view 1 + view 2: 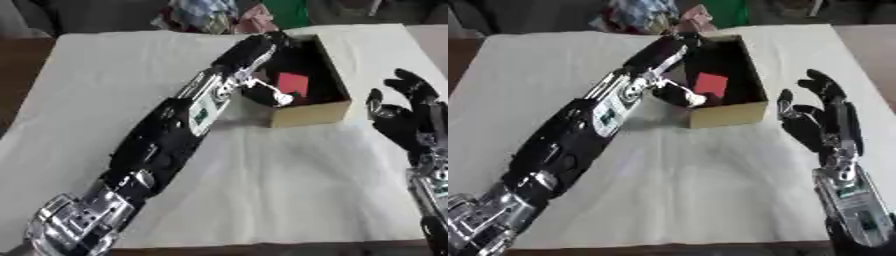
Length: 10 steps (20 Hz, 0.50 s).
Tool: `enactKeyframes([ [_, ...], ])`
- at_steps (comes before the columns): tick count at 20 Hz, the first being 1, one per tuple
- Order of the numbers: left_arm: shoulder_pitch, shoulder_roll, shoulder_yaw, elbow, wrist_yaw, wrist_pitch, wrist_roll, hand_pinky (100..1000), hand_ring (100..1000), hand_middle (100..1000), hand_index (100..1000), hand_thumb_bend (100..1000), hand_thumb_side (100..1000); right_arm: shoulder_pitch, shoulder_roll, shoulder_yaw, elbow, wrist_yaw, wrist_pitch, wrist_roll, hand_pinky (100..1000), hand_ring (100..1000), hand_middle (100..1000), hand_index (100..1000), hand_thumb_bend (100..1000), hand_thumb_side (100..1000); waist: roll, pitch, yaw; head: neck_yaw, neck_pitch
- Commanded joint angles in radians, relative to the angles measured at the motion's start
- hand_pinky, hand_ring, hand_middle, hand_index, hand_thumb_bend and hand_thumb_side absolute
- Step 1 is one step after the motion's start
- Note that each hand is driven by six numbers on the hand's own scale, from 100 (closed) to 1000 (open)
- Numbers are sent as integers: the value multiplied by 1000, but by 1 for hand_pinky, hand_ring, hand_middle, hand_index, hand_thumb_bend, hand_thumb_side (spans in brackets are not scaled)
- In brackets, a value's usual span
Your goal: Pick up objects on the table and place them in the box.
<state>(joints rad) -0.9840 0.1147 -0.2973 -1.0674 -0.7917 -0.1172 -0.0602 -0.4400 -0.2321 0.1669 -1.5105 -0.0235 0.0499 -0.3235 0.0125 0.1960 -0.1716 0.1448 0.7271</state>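
White cloth (289, 195) covers the table in front of me, and the cardboard box (726, 114) sits toward its far side, open at the top, its pale front wall facing me. I see my left arm stretched diagonally from the lower left corner up to the box, with the left hand (262, 45) over the box's far left edge, held level above it. From these views I cannot tell whether that hand's fingers are curled or straight; they merge with the dark interior. Inside the box lies a red object (294, 82), roughly square, resting on the dark floor near the middle. Just beside it, toward the front left, a small white part of my left hand shows; I cannot make out which part it is.

My right hand (820, 117) stands on the right side, well apart from the box, palm turned toward it, fingers spread and pointing forward, holding nothing. Beyond the table's far edge lies a heap of coloured fabric (219, 15).
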Motion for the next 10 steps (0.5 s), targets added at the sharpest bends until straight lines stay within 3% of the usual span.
enactKeyframes([
  [1,2,46,11,-97,55,29,12,752,692,686,831,377,115,-5,-13,-17,-21,-5,-3,-12,675,946,739,877,166,100,-7,-21,14,-16,1],
  [10,200,190,63,-345,207,58,113,737,668,640,792,250,104,8,-26,-44,-28,-5,-6,-39,675,946,739,877,154,100,-16,-19,89,-61,2],
])
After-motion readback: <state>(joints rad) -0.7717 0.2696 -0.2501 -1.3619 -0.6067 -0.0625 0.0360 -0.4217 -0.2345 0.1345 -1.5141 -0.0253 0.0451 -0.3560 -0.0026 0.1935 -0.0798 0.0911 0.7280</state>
